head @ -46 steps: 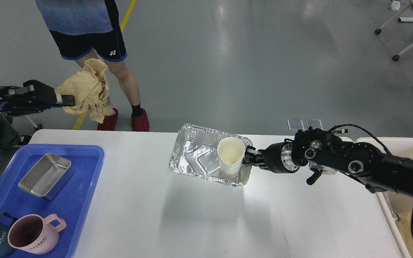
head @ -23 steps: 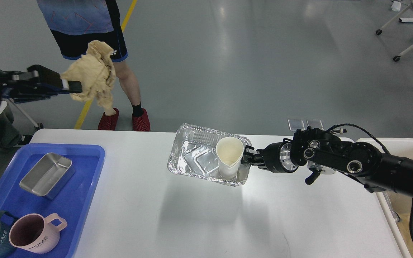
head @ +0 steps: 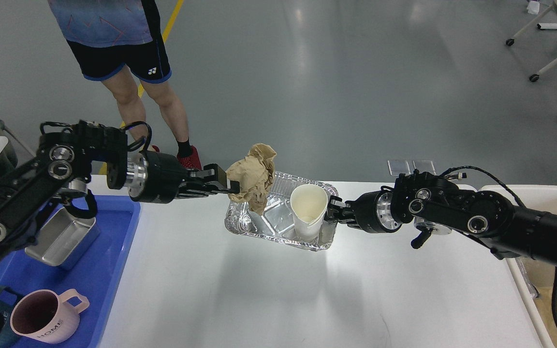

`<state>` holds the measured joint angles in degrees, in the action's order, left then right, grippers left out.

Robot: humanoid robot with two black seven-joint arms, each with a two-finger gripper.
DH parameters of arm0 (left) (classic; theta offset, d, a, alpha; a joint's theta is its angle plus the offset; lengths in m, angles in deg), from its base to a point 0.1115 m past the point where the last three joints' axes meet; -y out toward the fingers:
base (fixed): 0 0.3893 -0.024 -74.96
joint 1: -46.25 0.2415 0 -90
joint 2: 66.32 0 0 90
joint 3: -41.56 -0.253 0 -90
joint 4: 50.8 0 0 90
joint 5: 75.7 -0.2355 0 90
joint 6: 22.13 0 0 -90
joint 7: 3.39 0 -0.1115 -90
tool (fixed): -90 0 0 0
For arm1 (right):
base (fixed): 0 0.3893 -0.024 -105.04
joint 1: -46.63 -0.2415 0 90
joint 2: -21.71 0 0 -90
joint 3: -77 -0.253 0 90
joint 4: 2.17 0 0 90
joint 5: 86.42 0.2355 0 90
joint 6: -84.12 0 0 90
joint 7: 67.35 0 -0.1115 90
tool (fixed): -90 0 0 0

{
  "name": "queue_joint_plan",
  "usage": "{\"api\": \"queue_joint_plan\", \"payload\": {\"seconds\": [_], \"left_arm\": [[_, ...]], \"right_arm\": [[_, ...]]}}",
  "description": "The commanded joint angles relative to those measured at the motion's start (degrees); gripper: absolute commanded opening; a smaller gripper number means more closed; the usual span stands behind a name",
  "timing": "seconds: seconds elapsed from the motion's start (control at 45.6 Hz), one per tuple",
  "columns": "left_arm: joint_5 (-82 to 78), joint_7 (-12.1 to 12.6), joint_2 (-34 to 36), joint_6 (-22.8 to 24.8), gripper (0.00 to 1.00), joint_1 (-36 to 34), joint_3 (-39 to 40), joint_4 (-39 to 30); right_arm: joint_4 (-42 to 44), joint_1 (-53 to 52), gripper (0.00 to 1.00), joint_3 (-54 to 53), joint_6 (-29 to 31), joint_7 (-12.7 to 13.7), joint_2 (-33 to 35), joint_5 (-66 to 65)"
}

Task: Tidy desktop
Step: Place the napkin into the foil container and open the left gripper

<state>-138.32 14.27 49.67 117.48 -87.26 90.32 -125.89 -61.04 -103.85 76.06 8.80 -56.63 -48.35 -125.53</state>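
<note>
The white desktop fills the lower view. A foil tray is held up over its far middle with a white paper cup standing in its right end. My left gripper is shut on a crumpled tan paper wad and holds it above the tray's left end. My right gripper is against the cup's right side and the tray's right rim; it is shut on both and holds the tray up off the desktop.
A blue plastic tray at the left holds a steel box, a pink mug and a dark mug. A beige bin stands at the right edge. A person's legs are behind the table.
My left arm has swung right and down from off the table's far left, carrying the paper wad over the foil tray. The right arm, cup and tray have hardly moved.
</note>
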Motion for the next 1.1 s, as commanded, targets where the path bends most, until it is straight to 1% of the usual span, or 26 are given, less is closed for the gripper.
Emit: {"api": "queue_joint_plan", "payload": {"seconds": [0.0, 0.066, 0.132, 0.153, 0.219, 0.263, 0.439, 0.548, 0.68, 0.767, 0.899, 0.987, 1.074], "left_arm": [[-1.0, -0.1, -5.5, -1.8, 0.04, 0.3, -0.1, 4.8], [-1.0, -0.2, -7.3, -2.7, 0.06, 0.5, -0.2, 6.4], [-1.0, -0.4, -8.5, -4.1, 0.14, 1.3, -0.1, 7.5], [-1.0, -0.5, -8.8, -4.7, 0.19, 1.6, -0.1, 7.9], [-0.9, -0.7, -9.6, -7.2, 0.44, 2.3, -0.2, 8.4], [-1.0, -0.4, -9.7, -8.0, 0.54, 2.9, -0.2, 8.5], [-0.9, -0.2, -9.8, -8.8, 0.74, 3.9, -1.1, 8.6], [-0.7, -0.2, -9.9, -9.5, 0.81, 3.9, -1.1, 8.5], [0.3, -1.0, -9.8, -10.4, 0.89, 3.2, 0.0, 8.3], [4.3, -1.9, -10.1, -12.8, 0.89, 3.0, 3.2, 8.3], [12.7, -2.4, -10.5, -18.2, 0.9, 4.2, 10.0, 8.5], [17.0, -2.4, -10.4, -21.0, 0.9, 7.6, 13.1, 9.4], [21.3, -2.4, -10.5, -22.8, 0.9, 10.0, 17.8, 11.9]], "right_arm": [[-0.1, 0.1, 0.0, 0.0, 0.0, 0.0, 0.2, 0.0], [0.0, 0.0, 0.0, 0.0, 0.0, 0.0, 0.0, 0.0], [0.0, 0.0, 0.0, 0.0, 0.0, 0.0, -0.1, 0.0], [0.0, 0.0, 0.0, 0.0, 0.0, 0.0, -0.1, 0.0], [0.0, 0.0, 0.0, 0.0, 0.0, 0.0, -0.2, 0.0], [0.0, 0.0, 0.0, 0.0, 0.0, 0.0, -0.2, 0.0], [0.0, 0.1, 0.0, 0.0, 0.0, 0.0, -0.2, 0.0], [0.0, 0.1, 0.0, 0.0, 0.0, 0.0, -0.2, 0.0], [0.1, 0.1, 0.0, 0.0, 0.0, 0.0, -0.2, 0.0], [0.1, 0.2, 0.0, 0.0, 0.0, 0.0, -0.2, 0.0], [0.1, 0.3, 0.0, 0.0, 0.0, 0.0, -0.2, 0.0], [0.2, 0.4, 0.0, 0.0, 0.0, 0.0, -0.2, -0.1], [0.3, 0.4, 0.0, -0.1, 0.0, 0.0, -0.2, -0.1]]}}
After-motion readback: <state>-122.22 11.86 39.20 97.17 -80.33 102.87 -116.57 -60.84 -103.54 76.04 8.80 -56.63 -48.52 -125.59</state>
